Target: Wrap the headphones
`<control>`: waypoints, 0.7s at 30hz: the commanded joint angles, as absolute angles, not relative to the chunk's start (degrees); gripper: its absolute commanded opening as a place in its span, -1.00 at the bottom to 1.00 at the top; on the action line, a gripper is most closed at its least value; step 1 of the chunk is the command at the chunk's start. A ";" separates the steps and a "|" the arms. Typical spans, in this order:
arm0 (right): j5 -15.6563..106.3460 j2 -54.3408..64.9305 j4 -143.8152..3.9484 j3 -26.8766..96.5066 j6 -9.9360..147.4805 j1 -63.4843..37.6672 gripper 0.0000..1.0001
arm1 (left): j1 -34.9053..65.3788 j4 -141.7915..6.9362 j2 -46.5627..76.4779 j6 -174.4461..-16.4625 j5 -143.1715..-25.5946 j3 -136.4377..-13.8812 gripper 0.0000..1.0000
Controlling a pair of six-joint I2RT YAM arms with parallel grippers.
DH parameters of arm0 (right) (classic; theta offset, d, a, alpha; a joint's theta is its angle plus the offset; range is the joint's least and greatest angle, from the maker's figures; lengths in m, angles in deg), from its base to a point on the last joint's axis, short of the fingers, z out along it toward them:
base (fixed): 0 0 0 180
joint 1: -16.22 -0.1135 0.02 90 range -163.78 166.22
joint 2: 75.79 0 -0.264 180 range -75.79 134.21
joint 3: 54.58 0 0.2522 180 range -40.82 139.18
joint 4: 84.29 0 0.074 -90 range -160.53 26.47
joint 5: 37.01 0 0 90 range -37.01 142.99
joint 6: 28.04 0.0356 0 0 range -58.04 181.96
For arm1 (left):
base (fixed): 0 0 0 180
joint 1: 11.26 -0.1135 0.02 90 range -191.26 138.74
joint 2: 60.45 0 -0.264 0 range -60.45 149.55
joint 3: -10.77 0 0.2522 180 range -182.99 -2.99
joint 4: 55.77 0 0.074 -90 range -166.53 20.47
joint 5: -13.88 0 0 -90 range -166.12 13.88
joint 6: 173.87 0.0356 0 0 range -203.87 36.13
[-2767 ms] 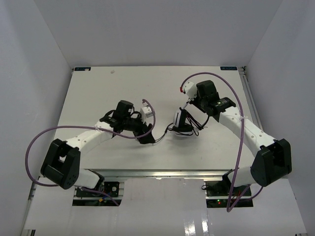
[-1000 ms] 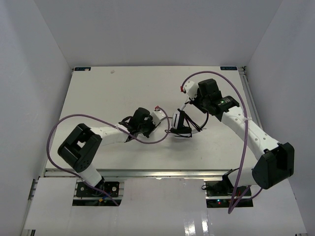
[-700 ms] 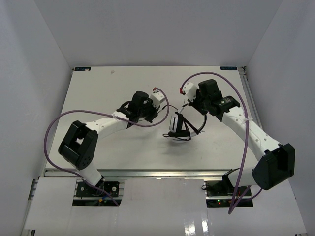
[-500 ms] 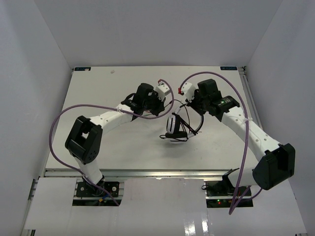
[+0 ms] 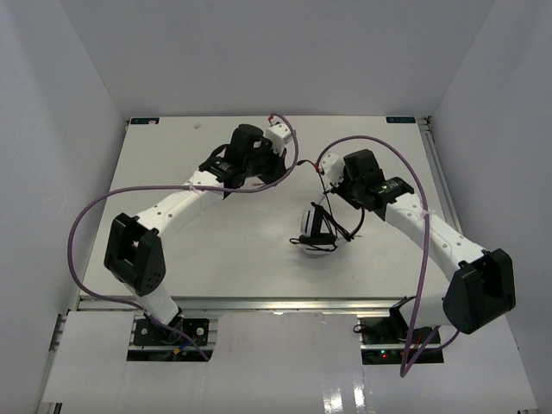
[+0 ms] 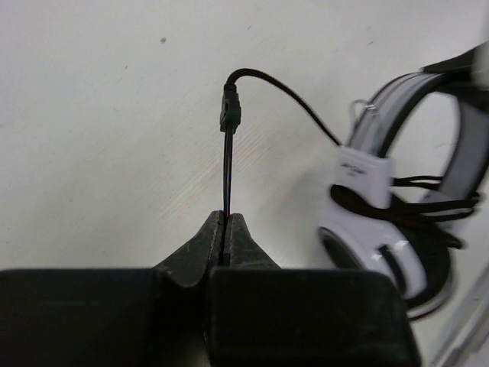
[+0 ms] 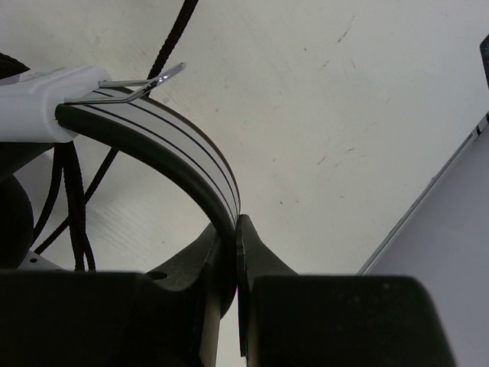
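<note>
The right pincer clamped the headphones by the band just ahead of its tips as the left pincer pinched the thin cord, which could slip free under a hard pull.

A white bench stands boxed in by plain white walls. A small teal tag marks its far left corner and a second tag its far right. A metal rail runs along the near edge. A dark speck and faint scuffs mar the surface.
</note>
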State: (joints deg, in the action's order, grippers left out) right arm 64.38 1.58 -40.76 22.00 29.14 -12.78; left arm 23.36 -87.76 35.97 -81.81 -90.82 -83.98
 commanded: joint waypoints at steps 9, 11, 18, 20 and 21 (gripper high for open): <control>78.28 12.91 -50.29 36.83 54.93 -10.93 -0.85 | 30.25 -89.02 27.62 -103.97 -108.15 -85.35 -1.00; 78.12 13.55 -49.92 37.86 59.34 -8.91 -0.85 | 30.65 -86.46 23.94 -106.34 -106.41 -82.00 -1.00; 61.64 14.49 -49.73 37.67 71.56 0.23 -0.85 | 31.17 -72.99 15.82 -116.05 -105.75 -67.39 -1.00; 58.92 15.13 -49.93 37.85 72.69 1.10 -0.85 | 31.72 -68.81 16.39 -118.53 -106.39 -64.75 -1.00; 58.04 15.36 -49.96 37.97 73.16 1.28 -0.85 | 32.07 -67.25 16.71 -119.33 -106.62 -63.90 -1.00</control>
State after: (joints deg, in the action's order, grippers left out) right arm 61.14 14.75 -43.50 34.42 62.57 -2.66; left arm 29.80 -75.50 19.79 -111.35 -100.00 -67.93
